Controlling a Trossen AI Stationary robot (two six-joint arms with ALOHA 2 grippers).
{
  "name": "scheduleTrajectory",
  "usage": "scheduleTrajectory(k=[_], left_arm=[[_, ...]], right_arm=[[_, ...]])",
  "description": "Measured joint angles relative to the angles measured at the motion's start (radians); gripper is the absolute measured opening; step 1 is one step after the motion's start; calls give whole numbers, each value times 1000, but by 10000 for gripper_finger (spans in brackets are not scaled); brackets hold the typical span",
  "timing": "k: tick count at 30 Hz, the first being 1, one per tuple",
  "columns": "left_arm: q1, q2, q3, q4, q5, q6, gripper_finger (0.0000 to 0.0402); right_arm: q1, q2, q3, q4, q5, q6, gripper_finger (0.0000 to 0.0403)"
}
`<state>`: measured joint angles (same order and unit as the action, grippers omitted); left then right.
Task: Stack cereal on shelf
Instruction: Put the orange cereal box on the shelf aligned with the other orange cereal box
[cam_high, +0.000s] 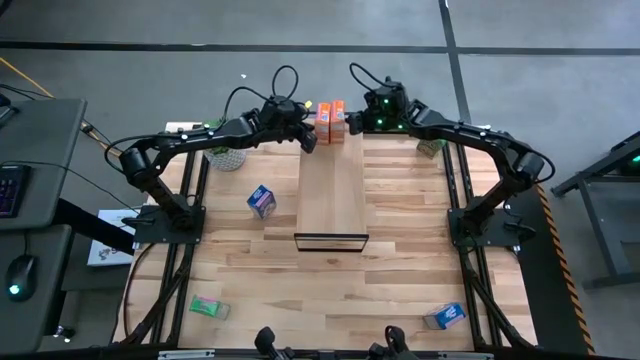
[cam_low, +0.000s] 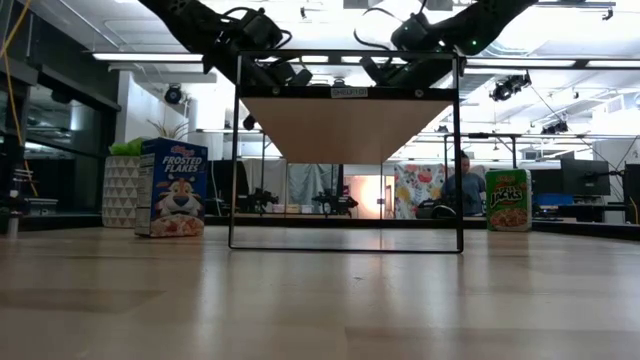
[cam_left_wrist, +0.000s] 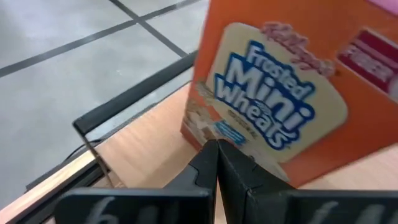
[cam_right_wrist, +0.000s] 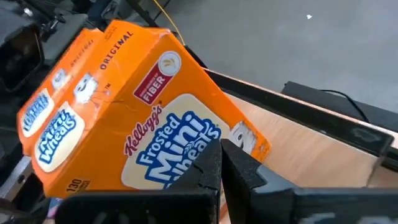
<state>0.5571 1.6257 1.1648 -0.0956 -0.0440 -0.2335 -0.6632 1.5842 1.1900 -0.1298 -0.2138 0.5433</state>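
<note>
Look at the high view: the shelf (cam_high: 332, 195) stands in the middle of the table (cam_high: 330, 290), running lengthwise away from the near edge. Two orange cereal boxes (cam_high: 331, 121) stand side by side on its far end, touching each other.

The left gripper (cam_high: 309, 139) sits at the left side of the orange boxes, just beside them. In the left wrist view, its fingers (cam_left_wrist: 211, 163) are pressed together with no gap, and the face of an orange box (cam_left_wrist: 280, 99) rises directly beyond their tips. The left gripper holds nothing.

The right gripper (cam_high: 355, 124) sits at the right side of the same pair. In the right wrist view, its fingers (cam_right_wrist: 219, 168) are likewise closed against each other, with an orange box (cam_right_wrist: 130, 118) tilted just beyond the tips. You cannot tell whether the tips touch the box.

Locate the remaining cereal on the table:
- One blue box (cam_high: 262, 201) lies left of the shelf, near it.
- A second blue box (cam_high: 445, 316) lies at the near right corner.
- One green box (cam_high: 209, 307) lies at the near left corner.
- A second green box (cam_high: 432, 147) stands at the far right, partly under the right arm.

A potted plant (cam_high: 226, 158) stands at the far left, under the left arm.
</note>
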Motion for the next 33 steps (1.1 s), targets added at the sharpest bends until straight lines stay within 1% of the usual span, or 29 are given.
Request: scheduleTrajectory(k=[9, 33], left_arm=[[-14, 0, 1, 46, -7, -2, 0], [-14, 0, 1, 41, -20, 0, 0]], right_arm=[[2, 1, 0, -1, 0, 18, 0], [0, 1, 0, 0, -6, 26, 0]])
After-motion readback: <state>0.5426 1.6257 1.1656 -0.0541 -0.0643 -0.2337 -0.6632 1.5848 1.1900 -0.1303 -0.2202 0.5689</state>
